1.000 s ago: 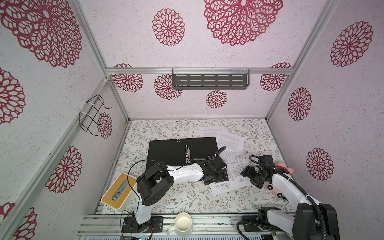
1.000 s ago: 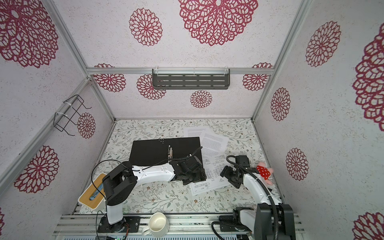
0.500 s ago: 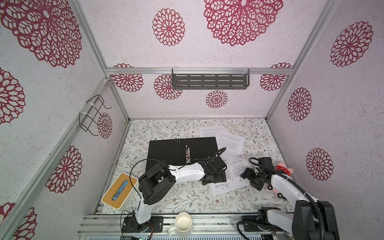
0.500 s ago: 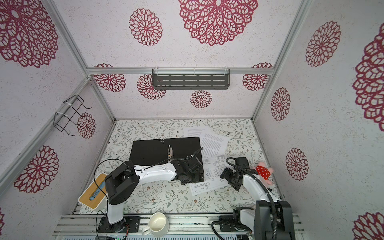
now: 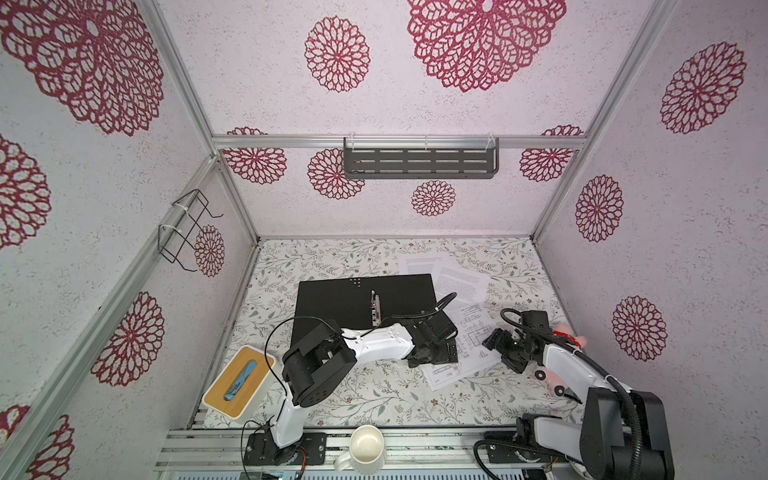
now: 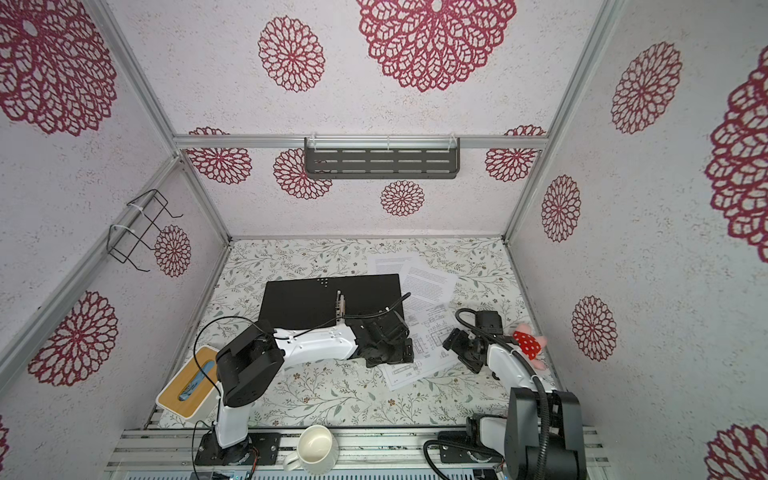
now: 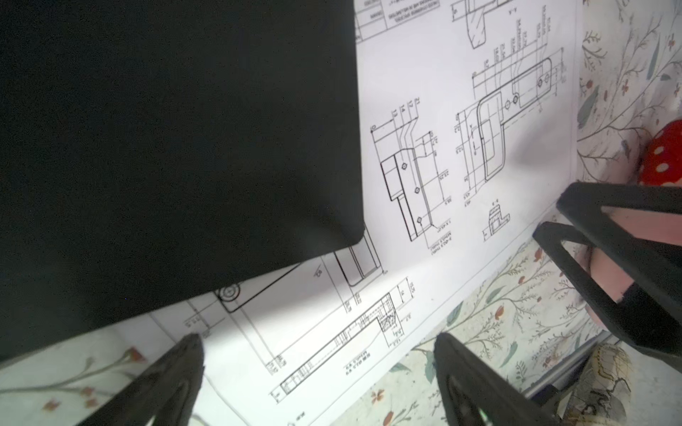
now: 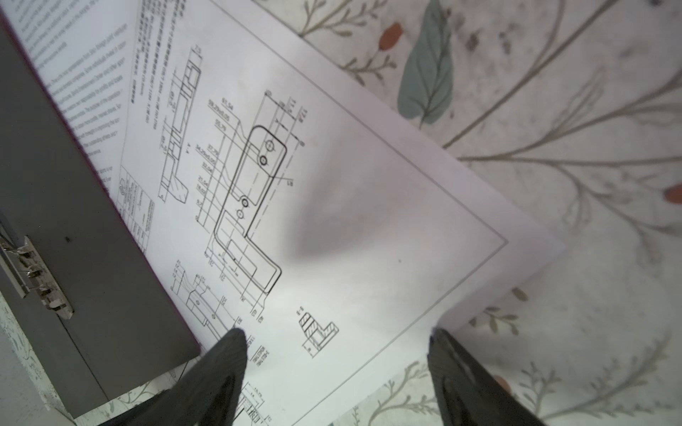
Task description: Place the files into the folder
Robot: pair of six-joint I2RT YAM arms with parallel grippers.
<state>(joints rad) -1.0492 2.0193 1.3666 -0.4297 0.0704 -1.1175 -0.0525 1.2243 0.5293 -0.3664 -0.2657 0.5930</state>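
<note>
Folder (image 5: 353, 299) lying open, black inside up, centre of both top views, clip (image 5: 376, 307) down its middle. Drawing sheet (image 5: 473, 345) just right of it, folder's lower-right corner sitting on top of sheet. Text sheets (image 5: 461, 282) further up, at folder's upper right. Left gripper (image 7: 316, 337) jaws spread wide, nothing held, low over sheet by folder corner. Right gripper (image 8: 336, 332) jaws well apart too, empty, over sheet's right corner.
</note>
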